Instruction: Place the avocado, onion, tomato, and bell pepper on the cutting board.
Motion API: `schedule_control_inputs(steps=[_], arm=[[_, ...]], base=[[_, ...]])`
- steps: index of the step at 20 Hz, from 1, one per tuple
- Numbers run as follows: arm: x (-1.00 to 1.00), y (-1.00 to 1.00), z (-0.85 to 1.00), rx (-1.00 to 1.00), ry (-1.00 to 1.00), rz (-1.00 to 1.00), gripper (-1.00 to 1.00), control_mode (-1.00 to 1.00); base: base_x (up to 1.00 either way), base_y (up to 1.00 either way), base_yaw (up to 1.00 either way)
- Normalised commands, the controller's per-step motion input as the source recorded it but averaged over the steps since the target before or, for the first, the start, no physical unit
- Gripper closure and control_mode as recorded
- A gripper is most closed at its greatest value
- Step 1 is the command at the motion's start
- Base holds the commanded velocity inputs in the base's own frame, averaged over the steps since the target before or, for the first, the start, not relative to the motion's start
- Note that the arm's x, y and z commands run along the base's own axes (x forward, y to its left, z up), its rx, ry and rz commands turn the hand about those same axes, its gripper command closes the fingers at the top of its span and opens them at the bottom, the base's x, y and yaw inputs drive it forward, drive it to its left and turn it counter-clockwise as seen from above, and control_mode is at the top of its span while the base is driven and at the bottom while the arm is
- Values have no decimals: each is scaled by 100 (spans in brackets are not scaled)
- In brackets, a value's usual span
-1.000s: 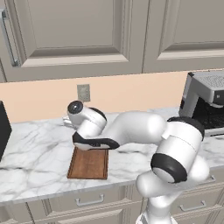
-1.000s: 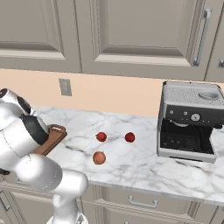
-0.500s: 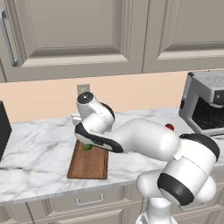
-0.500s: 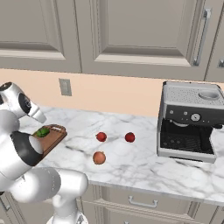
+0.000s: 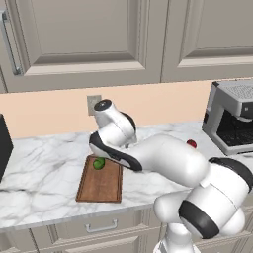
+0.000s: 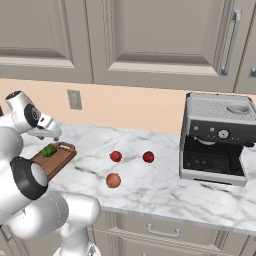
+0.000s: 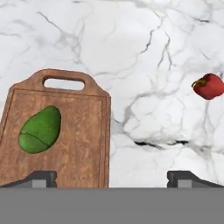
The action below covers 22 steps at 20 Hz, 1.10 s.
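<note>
The dark-green avocado (image 7: 40, 129) lies on the brown cutting board (image 7: 83, 144), near the handle end; it also shows as the avocado (image 5: 99, 163) on the board (image 5: 101, 185) and the avocado (image 6: 49, 151) on the board (image 6: 59, 160). My gripper (image 7: 113, 178) hovers above the board's right edge, open, with nothing between its fingertips (image 7: 40, 177). In the right base view the gripper (image 6: 52, 133) hangs over the board's far end. A red bell pepper (image 7: 209, 85) rests on the marble to the right. The orange-brown onion (image 6: 113, 180) and two red balls (image 6: 116, 156), (image 6: 148, 157) lie on the counter; which ball is the tomato is unclear.
A coffee machine (image 6: 216, 140) stands at the right end of the marble counter (image 6: 160, 185). Above the board, the wall carries an outlet (image 6: 75, 99). Closed cabinets hang overhead. A dark appliance edge (image 5: 4, 148) stands at the counter's far left.
The hand has risen off the cutting board and pulled back. The avocado, hidden under the hand a second ago, now lies free on the board.
</note>
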Motion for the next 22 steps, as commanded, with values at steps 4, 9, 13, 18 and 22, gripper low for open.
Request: schedule_control_inputs(steps=[4, 9, 13, 18, 22], arm=[[-12, -23, 12, -25, 8, 27, -100, -100], [-12, -18, 14, -25, 14, 25, -100, -100], [-5, -45, 3, -9, 15, 14, -100, -100], [-3, -82, 0, 6, 4, 3, -100, -100], [-7, -95, -5, 16, 0, 0, -100, -100]], base=[[0, 0, 0], [0, 0, 0], [0, 0, 0], [0, 0, 0], [0, 0, 0]])
